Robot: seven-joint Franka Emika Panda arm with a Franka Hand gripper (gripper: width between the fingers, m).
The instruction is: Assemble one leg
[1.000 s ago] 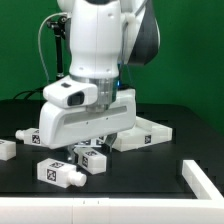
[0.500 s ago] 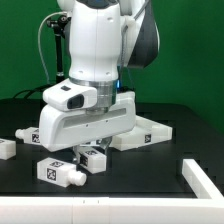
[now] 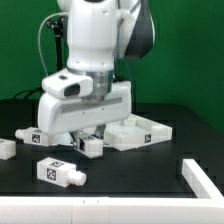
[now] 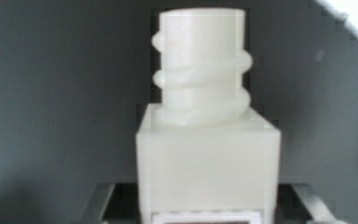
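Note:
My gripper (image 3: 88, 138) is shut on one leg (image 3: 90, 146), a short chunky white post with a tag, and holds it down at the black table. In the wrist view the leg (image 4: 202, 120) fills the picture, its threaded round end pointing away, with a finger (image 4: 112, 203) pressed on each side of its square body. A second leg (image 3: 58, 172) lies on the table in front of the gripper. A third leg (image 3: 36, 138) lies at the exterior view's left, and a fourth (image 3: 7, 148) lies at the left edge.
The wide flat white panel (image 3: 145, 133) lies just behind and to the exterior view's right of the gripper. A white bar (image 3: 205, 180) stands at the front right, and a white rim (image 3: 100, 205) runs along the front.
The gripper has closed on the leg.

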